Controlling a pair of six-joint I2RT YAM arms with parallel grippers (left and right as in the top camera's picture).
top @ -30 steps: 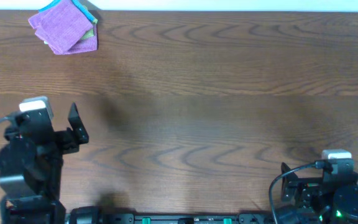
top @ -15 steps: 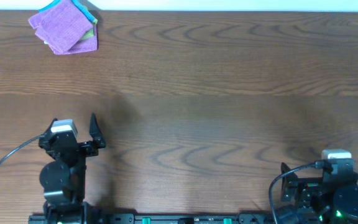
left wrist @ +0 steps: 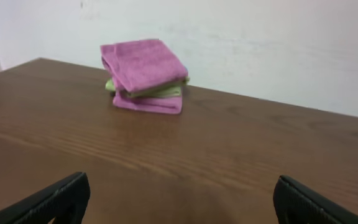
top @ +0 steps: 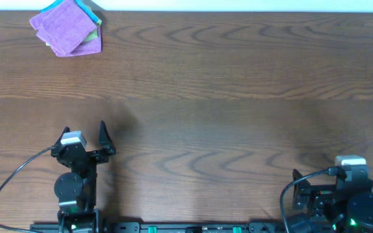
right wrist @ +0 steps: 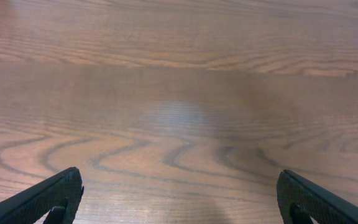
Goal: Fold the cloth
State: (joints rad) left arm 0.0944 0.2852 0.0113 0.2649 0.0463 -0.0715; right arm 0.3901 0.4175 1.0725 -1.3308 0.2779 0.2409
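Observation:
The lilac-purple cloth (top: 67,29) lies folded on top of a small stack at the table's far left corner. It also shows in the left wrist view (left wrist: 143,62), far ahead of the fingers. My left gripper (top: 84,133) is open and empty near the front left, well short of the stack; its fingertips frame bare wood (left wrist: 179,194). My right gripper (top: 322,184) is tucked at the front right. It is open and empty over bare wood (right wrist: 179,194).
Under the purple cloth lie a yellow-green folded cloth (top: 94,42) (left wrist: 166,91) and a bright blue one (top: 93,11). Another purple layer (left wrist: 151,104) shows at the stack's bottom. The table's far edge meets a white wall (left wrist: 260,43).
My left arm has swung right and drawn back toward the front edge, its gripper now pointing at the far side. The right arm and the cloth stack have not moved.

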